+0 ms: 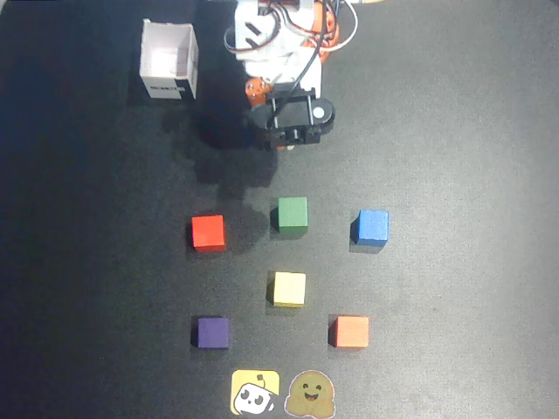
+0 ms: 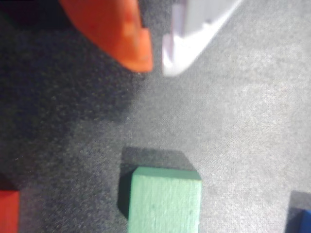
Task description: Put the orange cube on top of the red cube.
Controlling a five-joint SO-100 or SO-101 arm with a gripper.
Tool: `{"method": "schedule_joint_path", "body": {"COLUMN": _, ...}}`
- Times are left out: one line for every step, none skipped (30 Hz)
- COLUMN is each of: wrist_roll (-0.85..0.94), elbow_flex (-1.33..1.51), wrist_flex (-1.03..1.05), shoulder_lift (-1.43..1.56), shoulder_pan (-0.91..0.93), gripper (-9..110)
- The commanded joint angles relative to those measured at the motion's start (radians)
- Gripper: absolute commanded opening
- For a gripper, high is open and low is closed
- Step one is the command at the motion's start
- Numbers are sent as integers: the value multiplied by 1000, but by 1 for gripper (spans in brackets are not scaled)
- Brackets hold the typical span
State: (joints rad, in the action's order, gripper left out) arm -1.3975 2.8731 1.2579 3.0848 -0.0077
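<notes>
The light orange cube (image 1: 350, 332) sits on the dark mat at the front right in the overhead view. The bright red cube (image 1: 208, 233) sits at the middle left; its corner also shows at the bottom left of the wrist view (image 2: 8, 211). My gripper (image 1: 281, 147) is near the arm's base at the back, far from both cubes. In the wrist view the gripper (image 2: 156, 65) has an orange finger (image 2: 121, 34) and a white finger (image 2: 194, 29) with tips almost together and nothing between them. The orange cube is out of the wrist view.
A green cube (image 1: 293, 213) lies just ahead of the gripper and shows in the wrist view (image 2: 165, 199). A blue cube (image 1: 371, 227), a yellow cube (image 1: 289, 288) and a purple cube (image 1: 212, 333) stand around. An open white box (image 1: 169, 59) is at the back left. Two stickers (image 1: 255, 393) lie at the front edge.
</notes>
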Motion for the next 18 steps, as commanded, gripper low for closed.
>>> {"method": "schedule_joint_path", "body": {"wrist_roll": -8, "elbow_flex": 0, "wrist_flex": 2, "shoulder_lift": 8, "shoulder_pan": 6, "gripper": 0}}
{"method": "schedule_joint_path", "body": {"wrist_roll": -8, "elbow_flex": 0, "wrist_flex": 2, "shoulder_lift": 8, "shoulder_pan": 6, "gripper": 0}}
{"method": "schedule_joint_path", "body": {"wrist_roll": -8, "elbow_flex": 0, "wrist_flex": 2, "shoulder_lift": 8, "shoulder_pan": 6, "gripper": 0}}
{"method": "schedule_joint_path", "body": {"wrist_roll": -8, "elbow_flex": 0, "wrist_flex": 2, "shoulder_lift": 8, "shoulder_pan": 6, "gripper": 0}}
{"method": "schedule_joint_path", "body": {"wrist_roll": -8, "elbow_flex": 0, "wrist_flex": 2, "shoulder_lift": 8, "shoulder_pan": 5, "gripper": 0}}
{"method": "schedule_joint_path", "body": {"wrist_roll": -8, "elbow_flex": 0, "wrist_flex": 2, "shoulder_lift": 8, "shoulder_pan": 6, "gripper": 0}}
{"method": "schedule_joint_path", "body": {"wrist_roll": -8, "elbow_flex": 0, "wrist_flex": 2, "shoulder_lift": 8, "shoulder_pan": 6, "gripper": 0}}
{"method": "schedule_joint_path", "body": {"wrist_roll": -8, "elbow_flex": 0, "wrist_flex": 2, "shoulder_lift": 8, "shoulder_pan": 6, "gripper": 0}}
{"method": "schedule_joint_path", "body": {"wrist_roll": -8, "elbow_flex": 0, "wrist_flex": 2, "shoulder_lift": 8, "shoulder_pan": 6, "gripper": 0}}
{"method": "schedule_joint_path", "body": {"wrist_roll": -8, "elbow_flex": 0, "wrist_flex": 2, "shoulder_lift": 8, "shoulder_pan": 5, "gripper": 0}}
{"method": "schedule_joint_path", "body": {"wrist_roll": -6, "elbow_flex": 0, "wrist_flex": 2, "shoulder_lift": 8, "shoulder_pan": 5, "gripper": 0}}
{"method": "schedule_joint_path", "body": {"wrist_roll": -23, "elbow_flex": 0, "wrist_flex": 2, "shoulder_lift": 8, "shoulder_pan": 5, "gripper": 0}}
{"method": "schedule_joint_path", "body": {"wrist_roll": -54, "elbow_flex": 0, "wrist_flex": 3, "shoulder_lift": 8, "shoulder_pan": 5, "gripper": 0}}
{"method": "schedule_joint_path", "body": {"wrist_roll": -52, "elbow_flex": 0, "wrist_flex": 3, "shoulder_lift": 8, "shoulder_pan": 2, "gripper": 1}}
{"method": "schedule_joint_path", "body": {"wrist_roll": -38, "elbow_flex": 0, "wrist_flex": -2, "shoulder_lift": 8, "shoulder_pan": 2, "gripper": 1}}
{"method": "schedule_joint_path", "body": {"wrist_roll": -26, "elbow_flex": -3, "wrist_flex": -15, "shoulder_lift": 8, "shoulder_pan": -3, "gripper": 1}}
{"method": "schedule_joint_path", "body": {"wrist_roll": -25, "elbow_flex": -6, "wrist_flex": -23, "shoulder_lift": 8, "shoulder_pan": -6, "gripper": 1}}
{"method": "schedule_joint_path", "body": {"wrist_roll": -26, "elbow_flex": -11, "wrist_flex": -26, "shoulder_lift": 8, "shoulder_pan": -12, "gripper": 1}}
